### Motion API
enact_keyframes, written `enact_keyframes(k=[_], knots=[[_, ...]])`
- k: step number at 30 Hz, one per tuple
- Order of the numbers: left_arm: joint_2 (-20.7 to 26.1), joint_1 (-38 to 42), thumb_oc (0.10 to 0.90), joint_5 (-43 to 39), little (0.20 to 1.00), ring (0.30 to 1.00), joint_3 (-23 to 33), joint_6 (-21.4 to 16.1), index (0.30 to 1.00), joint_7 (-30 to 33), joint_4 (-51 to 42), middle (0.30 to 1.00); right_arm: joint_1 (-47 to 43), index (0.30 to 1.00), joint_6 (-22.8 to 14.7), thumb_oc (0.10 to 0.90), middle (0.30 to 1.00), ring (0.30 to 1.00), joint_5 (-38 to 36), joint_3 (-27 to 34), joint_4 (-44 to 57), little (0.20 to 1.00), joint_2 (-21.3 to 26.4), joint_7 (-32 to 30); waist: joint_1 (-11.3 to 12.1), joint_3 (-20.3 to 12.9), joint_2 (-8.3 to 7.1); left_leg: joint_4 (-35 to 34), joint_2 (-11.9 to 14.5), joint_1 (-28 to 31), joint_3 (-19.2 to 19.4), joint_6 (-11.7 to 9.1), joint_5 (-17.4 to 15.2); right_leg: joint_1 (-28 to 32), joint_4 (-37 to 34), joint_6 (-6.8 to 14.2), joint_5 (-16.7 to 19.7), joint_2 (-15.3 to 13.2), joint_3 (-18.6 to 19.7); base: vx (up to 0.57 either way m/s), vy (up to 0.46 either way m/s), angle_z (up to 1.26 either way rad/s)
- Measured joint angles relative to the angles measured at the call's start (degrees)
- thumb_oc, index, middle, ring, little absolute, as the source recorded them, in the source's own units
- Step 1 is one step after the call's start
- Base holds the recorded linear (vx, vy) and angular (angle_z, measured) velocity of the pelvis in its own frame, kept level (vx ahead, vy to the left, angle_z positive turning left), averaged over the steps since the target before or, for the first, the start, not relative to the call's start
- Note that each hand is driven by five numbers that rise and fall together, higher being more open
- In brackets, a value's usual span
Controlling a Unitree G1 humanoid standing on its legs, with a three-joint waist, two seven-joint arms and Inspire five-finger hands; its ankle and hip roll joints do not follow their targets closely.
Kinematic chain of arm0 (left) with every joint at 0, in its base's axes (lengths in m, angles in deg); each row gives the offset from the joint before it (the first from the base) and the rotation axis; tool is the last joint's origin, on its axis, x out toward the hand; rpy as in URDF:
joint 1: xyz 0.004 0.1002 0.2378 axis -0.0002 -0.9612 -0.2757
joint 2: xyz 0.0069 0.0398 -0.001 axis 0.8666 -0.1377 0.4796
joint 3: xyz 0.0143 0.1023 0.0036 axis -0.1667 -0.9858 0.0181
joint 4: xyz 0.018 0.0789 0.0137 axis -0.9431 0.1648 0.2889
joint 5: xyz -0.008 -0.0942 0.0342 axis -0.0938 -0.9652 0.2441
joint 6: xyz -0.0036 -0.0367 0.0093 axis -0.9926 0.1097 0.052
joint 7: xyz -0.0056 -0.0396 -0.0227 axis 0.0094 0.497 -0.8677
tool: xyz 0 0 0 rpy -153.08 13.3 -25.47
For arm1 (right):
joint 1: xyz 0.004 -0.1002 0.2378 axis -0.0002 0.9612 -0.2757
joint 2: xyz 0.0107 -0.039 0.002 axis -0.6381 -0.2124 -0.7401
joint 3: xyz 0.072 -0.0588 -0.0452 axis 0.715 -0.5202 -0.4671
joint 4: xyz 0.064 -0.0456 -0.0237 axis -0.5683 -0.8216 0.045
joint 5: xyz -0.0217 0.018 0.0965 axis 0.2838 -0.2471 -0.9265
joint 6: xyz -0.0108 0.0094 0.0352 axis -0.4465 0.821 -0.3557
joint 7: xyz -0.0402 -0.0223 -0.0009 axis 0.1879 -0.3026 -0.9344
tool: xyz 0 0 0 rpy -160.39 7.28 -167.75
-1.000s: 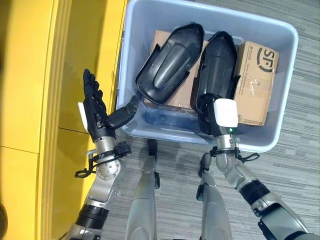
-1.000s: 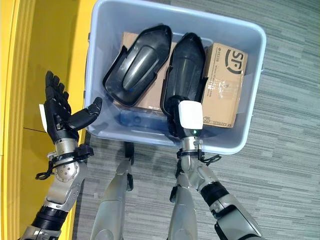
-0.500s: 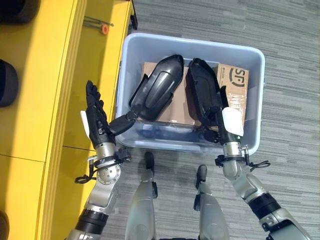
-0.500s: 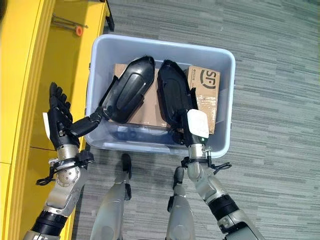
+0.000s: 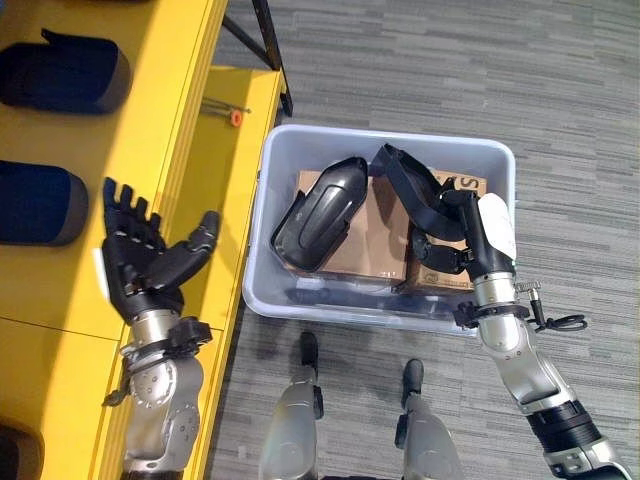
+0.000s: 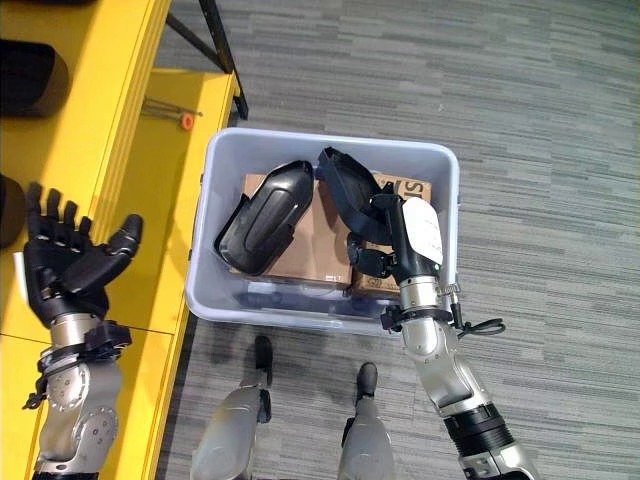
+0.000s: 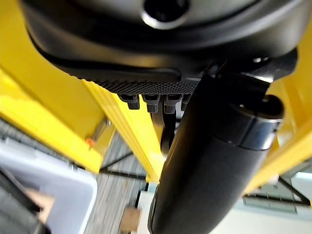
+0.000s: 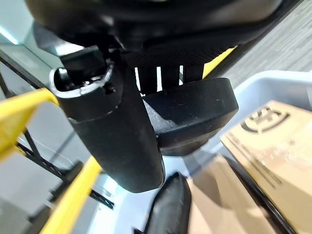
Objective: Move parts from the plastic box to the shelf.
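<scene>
Workshop or warehouse: yellow shelf [image 5: 120, 150], grey carpet floor [image 5: 500, 70], plastic box [image 5: 385, 145] of parts.

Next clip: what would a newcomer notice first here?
The right hand is shut on a black part, holding it above the plastic box, where another black part lies on cardboard boxes. The left hand is spread open over the yellow shelf.
</scene>
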Motion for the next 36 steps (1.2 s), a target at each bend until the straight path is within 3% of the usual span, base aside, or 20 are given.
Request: enact_keyframes(k=[4,6,10,13,17,19,20,22,25,27,28,29,30,32,36], knots=[[-0.6,-1.3,0.900,-0.2,1.000,1.000,-0.1,0.7,1.000,-1.3,0.2,1.000,1.5,0.300,-0.7,0.400,0.300,0.300,-1.6,1.1,1.8,0.300,0.1,1.2,-1.2,-1.2,1.35,-0.1,0.6,2.1,0.6,-0.4,-0.4,1.5,0.5,-0.2,-0.4,0.5,0.7,-0.02,-0.091,-0.10],[-3.0,-2.3,0.900,-0.2,1.000,1.000,-0.3,1.3,1.000,-2.3,0.3,1.000,3.2,0.300,-0.8,0.400,0.300,0.300,-2.4,1.7,1.9,0.300,0.7,1.9,-2.0,-3.4,2.24,-0.4,0.9,2.9,0.5,-0.5,-0.5,2.1,0.8,-0.2,-0.9,0.9,0.8,-0.03,-0.131,0.00],[-4.2,-3.5,0.900,-0.2,1.000,1.000,-0.5,2.3,1.000,-3.7,2.7,1.000,5.9,0.300,-0.8,0.400,0.300,0.300,-3.2,2.6,1.9,0.300,1.1,2.5,-2.9,-6.2,3.09,-1.1,2.0,4.4,0.4,-0.9,-0.2,2.9,1.4,-0.8,-1.7,2.0,0.8,-0.07,-0.127,-0.01],[-4.3,-4.1,0.900,-1.5,1.000,1.000,-0.7,2.9,1.000,-4.7,4.9,1.000,6.6,0.300,-0.8,0.400,0.300,0.300,-3.3,2.7,1.9,0.300,1.5,3.4,-3.0,-6.5,3.23,-1.2,3.2,5.9,0.4,-1.0,-0.2,3.2,3.5,-1.5,-3.0,3.3,0.9,-0.07,-0.148,-0.07],[-4.4,-6.4,0.900,-2.1,1.000,1.000,-1.6,4.2,1.000,-4.8,6.8,1.000,7.1,0.300,-0.9,0.400,0.300,0.300,-4.4,2.6,1.9,0.300,2.1,4.0,-3.7,-6.7,3.30,-1.2,5.2,7.8,-0.4,-1.0,-0.1,2.5,10.3,-2.9,-7.0,5.0,0.9,-0.10,-0.198,0.06],[-4.4,-8.7,0.900,-2.1,1.000,1.000,-1.6,4.4,1.000,-4.8,7.0,1.000,7.2,0.300,-1.2,0.400,0.300,0.300,-4.4,2.1,1.9,0.300,2.3,4.3,-3.3,-8.3,3.14,-1.2,6.3,7.9,-0.6,-1.0,-0.2,-0.7,16.9,-4.3,-10.7,5.8,0.9,-0.13,-0.222,-0.01],[-4.4,-8.7,0.900,-2.1,1.000,1.000,-1.6,4.4,1.000,-4.8,7.0,1.000,7.2,0.300,-1.2,0.400,0.300,0.300,-4.4,2.1,1.9,0.300,2.3,4.3,-3.3,-8.3,3.14,-1.2,6.3,7.9,-0.6,-1.0,-0.2,-0.7,16.9,-4.3,-10.7,5.8,0.9,-0.09,-0.152,-0.07],[-4.3,-10.1,0.900,-2.1,1.000,1.000,-1.4,4.5,1.000,-4.8,7.4,1.000,7.0,0.300,-1.7,0.400,0.300,0.300,-4.9,1.1,1.9,0.300,2.5,4.3,-2.4,-9.3,2.72,-1.1,7.7,8.0,-1.0,-0.6,0.6,-4.4,24.9,-6.3,-14.6,7.0,1.1,-0.13,-0.210,0.00],[-4.5,-11.4,0.900,-2.1,1.000,1.000,-1.6,4.6,1.000,-4.9,7.9,1.000,6.4,0.300,-2.2,0.400,0.300,0.300,-4.9,-0.8,1.9,0.300,2.9,4.4,-1.4,-9.8,2.85,-1.2,8.9,7.9,-2.0,0.3,1.5,-7.2,30.8,-8.4,-17.8,8.1,0.7,-0.14,-0.209,0.07],[-5.2,-11.9,0.900,-2.1,1.000,1.000,-3.0,5.1,1.000,-5.2,9.5,1.000,6.4,0.300,-2.4,0.400,0.300,0.300,-5.4,-2.0,1.9,0.300,3.8,4.5,-0.9,-10.3,4.10,-2.9,10.0,6.4,-3.6,5.9,5.4,-8.8,34.0,-10.9,-19.1,9.1,-2.4,-0.12,-0.143,0.45],[-5.2,-12.3,0.900,-2.1,1.000,1.000,-3.5,5.1,1.000,-5.6,9.9,1.000,6.4,0.300,-2.4,0.400,0.300,0.300,-5.4,-2.1,1.9,0.300,4.2,4.4,-1.0,-10.4,4.25,-3.1,9.9,5.5,-3.2,6.7,8.1,-9.4,34.9,-11.4,-19.4,9.4,-3.2,-0.10,-0.126,0.66],[-5.7,-11.1,0.900,-2.2,1.000,1.000,-4.7,5.3,1.000,-6.3,11.2,1.000,6.5,0.300,-2.3,0.400,0.300,0.300,-5.4,-2.0,1.6,0.300,5.1,4.5,-1.1,-10.6,4.37,-3.0,9.6,4.1,-3.0,5.5,10.5,-9.8,35.1,-12.4,-19.4,8.1,-5.3,-0.10,-0.101,0.70],[-6.1,-11.2,0.900,-2.2,1.000,1.000,-5.6,5.4,1.000,-6.8,12.2,1.000,6.5,0.300,-2.2,0.400,0.300,0.300,-5.4,-2.0,1.5,0.300,5.6,4.5,-0.9,-10.6,4.15,-2.1,9.1,3.8,-0.9,4.1,8.0,-10.1,35.0,-14.3,-19.6,7.3,-6.5,-0.09,-0.076,0.72],[-6.1,-10.8,0.900,-2.2,1.000,1.000,-5.8,5.4,1.000,-7.4,14.0,1.000,6.7,0.300,-2.2,0.400,0.300,0.300,-5.4,-1.8,1.5,0.300,5.5,4.5,-1.2,-10.9,3.64,1.1,8.0,3.9,1.8,2.9,3.9,-10.4,33.3,-15.8,-18.4,6.4,-8.9,-0.10,-0.046,0.54],[-6.1,-9.7,0.900,-2.2,1.000,1.000,-5.8,5.4,1.000,-7.6,14.4,1.000,8.0,0.300,-2.2,0.400,0.300,0.300,-5.4,-1.1,1.4,0.300,5.5,4.5,-1.6,-11.9,1.35,4.7,8.3,6.7,3.2,1.3,2.1,-10.6,28.9,-16.7,-16.3,4.3,-12.3,-0.06,-0.004,0.66]])
